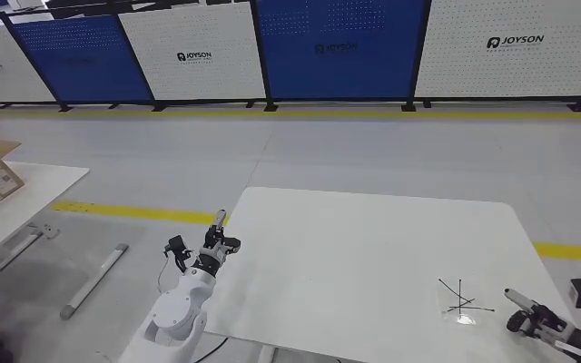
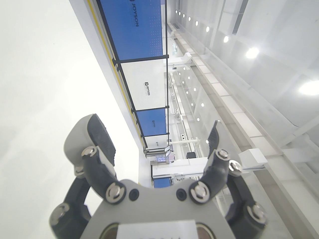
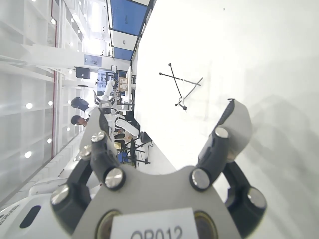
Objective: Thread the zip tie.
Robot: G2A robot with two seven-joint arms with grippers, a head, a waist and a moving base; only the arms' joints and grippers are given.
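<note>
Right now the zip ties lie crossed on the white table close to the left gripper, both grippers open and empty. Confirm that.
Wrong side: the zip ties lie close to the right gripper, not the left. The top view shows them crossed on the white table by the right gripper, with the left gripper at the left edge. Both grippers are open and empty.

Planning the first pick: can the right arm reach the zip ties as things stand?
Likely yes: the open right gripper faces the zip ties lying close ahead, with only bare table between them.
</note>
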